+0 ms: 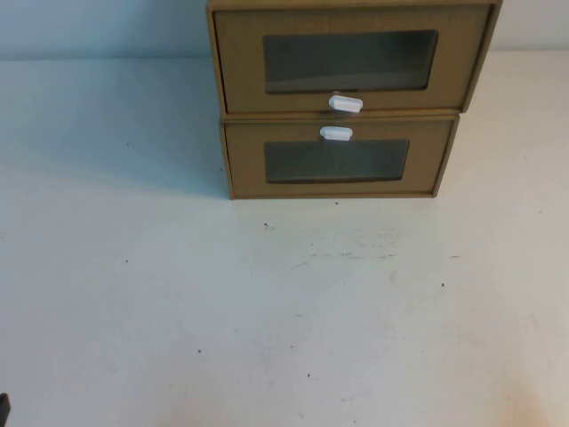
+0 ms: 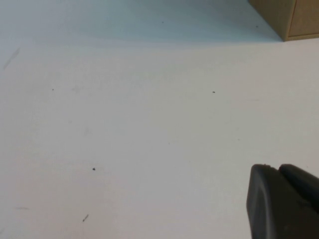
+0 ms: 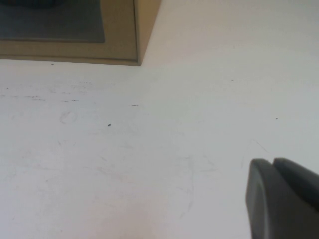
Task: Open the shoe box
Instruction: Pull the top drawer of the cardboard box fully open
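Two brown cardboard shoe boxes are stacked at the far middle of the table. The upper box (image 1: 462, 53) and the lower box (image 1: 244, 165) each have a dark window and a white handle, the upper handle (image 1: 345, 103) and the lower handle (image 1: 336, 133). Both fronts are closed. My left gripper (image 2: 277, 168) is shut and holds nothing, low over the table, well short of the box corner (image 2: 279, 15). My right gripper (image 3: 273, 162) is also shut and holds nothing, a good way back from the lower box's front corner (image 3: 122, 30). Only the tip of my left gripper appears in the high view.
The white table (image 1: 267, 311) stretches bare in front of the boxes, with small dark specks and faint scuffs. The dark tip of my left gripper shows at the near left edge of the high view.
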`<state>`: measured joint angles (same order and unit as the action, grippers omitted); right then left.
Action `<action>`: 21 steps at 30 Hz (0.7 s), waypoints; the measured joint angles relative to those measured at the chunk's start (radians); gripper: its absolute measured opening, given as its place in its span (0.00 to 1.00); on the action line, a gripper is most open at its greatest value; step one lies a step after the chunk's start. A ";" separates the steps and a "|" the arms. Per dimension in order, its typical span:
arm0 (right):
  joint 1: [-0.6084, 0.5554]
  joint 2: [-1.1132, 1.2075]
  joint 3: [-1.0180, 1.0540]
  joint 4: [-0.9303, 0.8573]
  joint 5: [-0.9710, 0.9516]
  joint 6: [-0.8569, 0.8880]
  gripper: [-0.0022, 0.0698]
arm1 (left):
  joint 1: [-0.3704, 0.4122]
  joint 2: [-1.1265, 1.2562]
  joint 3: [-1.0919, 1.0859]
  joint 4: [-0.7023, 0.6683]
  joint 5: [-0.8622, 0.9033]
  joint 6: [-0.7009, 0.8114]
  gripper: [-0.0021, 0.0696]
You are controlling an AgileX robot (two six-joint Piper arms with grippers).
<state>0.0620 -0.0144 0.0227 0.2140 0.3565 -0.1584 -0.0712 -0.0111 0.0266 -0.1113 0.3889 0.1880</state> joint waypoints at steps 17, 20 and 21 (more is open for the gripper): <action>0.000 0.000 0.000 0.000 0.000 0.000 0.01 | 0.000 0.000 0.000 -0.167 -0.096 0.000 0.02; 0.000 0.000 0.000 0.000 0.000 0.000 0.01 | 0.000 0.000 0.000 -0.347 -0.161 -0.003 0.02; 0.000 0.000 0.000 0.000 0.000 0.000 0.01 | 0.000 0.000 0.000 -0.422 -0.179 -0.012 0.02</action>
<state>0.0620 -0.0144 0.0227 0.2140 0.3565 -0.1584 -0.0712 -0.0111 0.0266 -0.5334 0.2102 0.1764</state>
